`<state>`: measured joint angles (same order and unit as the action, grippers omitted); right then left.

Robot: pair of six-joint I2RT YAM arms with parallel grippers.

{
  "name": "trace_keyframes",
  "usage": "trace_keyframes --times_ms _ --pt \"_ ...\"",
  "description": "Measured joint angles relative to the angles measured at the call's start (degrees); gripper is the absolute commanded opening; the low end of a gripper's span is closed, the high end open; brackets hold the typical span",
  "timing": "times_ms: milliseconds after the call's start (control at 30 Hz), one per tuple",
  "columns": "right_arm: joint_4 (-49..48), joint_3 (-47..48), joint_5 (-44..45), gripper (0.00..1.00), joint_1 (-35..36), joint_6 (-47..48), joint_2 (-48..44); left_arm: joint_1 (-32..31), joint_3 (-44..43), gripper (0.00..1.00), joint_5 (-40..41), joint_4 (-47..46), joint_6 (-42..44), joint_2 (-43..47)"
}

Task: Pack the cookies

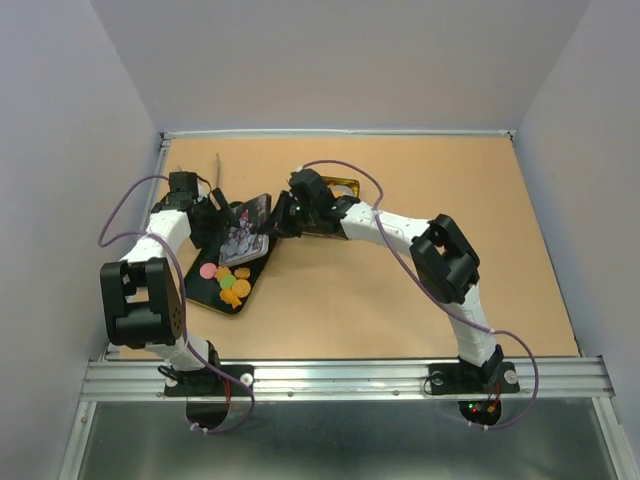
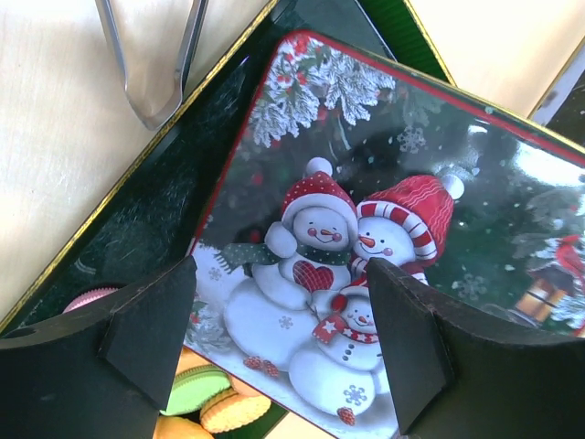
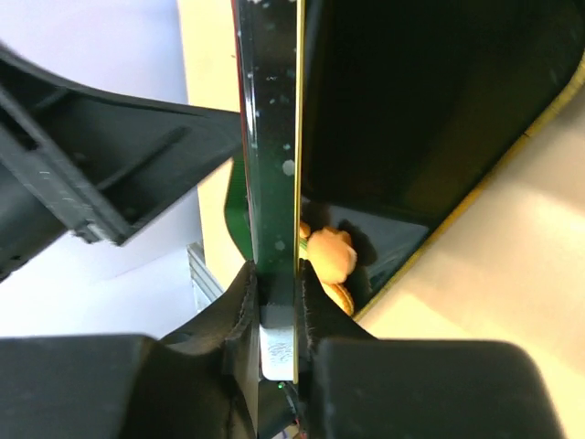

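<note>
Right gripper [image 3: 277,315] is clamping the edge of the snowman lid [image 2: 366,229] and holding it tilted over the black tin [image 2: 137,219]. Left gripper [image 2: 279,338] is standing released, with its fingers spread before the lid's face. The cookies [image 1: 231,283] are lying in the tin's near end, below the lid and toward the arm bases. Judgement: the lid is hanging roughly along the tin's length, so lowering it flat is falling to the right arm.

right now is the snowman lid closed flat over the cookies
No, the snowman lid stands tilted on edge in the right tool, with the cookies uncovered in the dark tin.
</note>
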<state>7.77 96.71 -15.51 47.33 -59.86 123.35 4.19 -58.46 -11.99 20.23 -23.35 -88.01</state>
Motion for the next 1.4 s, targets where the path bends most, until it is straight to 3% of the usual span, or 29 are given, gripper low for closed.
trace_keyframes --times_ms 400,733,1067,1400 --pt "1.88 4.46 0.11 0.01 -2.54 1.25 0.0 0.04 -0.9 0.86 -0.02 0.85 -0.61 1.25" --pt "2.16 5.62 -0.63 0.0 -10.25 1.14 -1.4 0.17 -4.72 0.86 -1.31 0.9 -1.53 1.51" --pt "-3.21 -8.07 -5.75 0.01 -21.18 0.46 -13.7 -0.09 -12.22 0.86 -4.61 0.09 -3.48 -0.79" --pt "-8.81 -16.72 -13.86 0.0 -22.58 -1.09 -14.08 -3.82 -18.38 0.86 -5.55 -0.28 -5.2 -8.52"
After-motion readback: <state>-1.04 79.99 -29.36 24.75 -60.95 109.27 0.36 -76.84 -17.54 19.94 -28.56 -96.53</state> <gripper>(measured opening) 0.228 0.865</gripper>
